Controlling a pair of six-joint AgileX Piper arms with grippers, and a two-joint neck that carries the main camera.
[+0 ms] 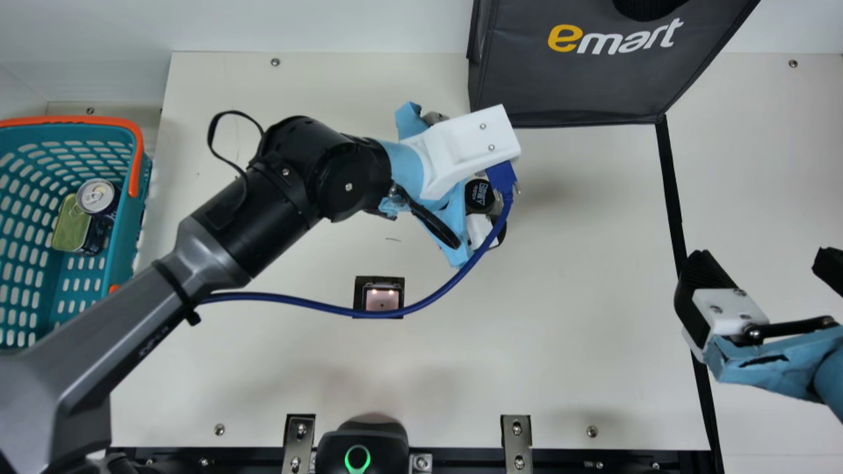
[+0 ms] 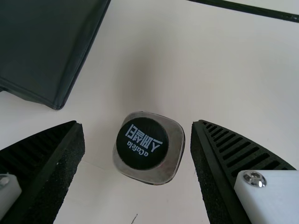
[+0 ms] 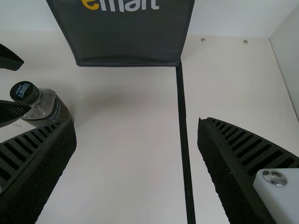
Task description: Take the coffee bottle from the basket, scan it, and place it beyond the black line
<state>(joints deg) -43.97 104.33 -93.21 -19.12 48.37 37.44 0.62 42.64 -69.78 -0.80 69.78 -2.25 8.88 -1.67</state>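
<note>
The coffee bottle stands upright in the gap of the left gripper, cap towards its wrist; those fingers are wide apart, holding nothing; the bottle's long axis seems to run roughly along that gripper's reach, so closing should pinch its sides; the right gripper, also spread and empty, is farther off, beside the black line.

Robotics lab mocked up as a checkout: arms over a screwed-down tabletop, white walls; in the main view, basket at nine o'clock, scanner near centre towards seven, bag at one.
</note>
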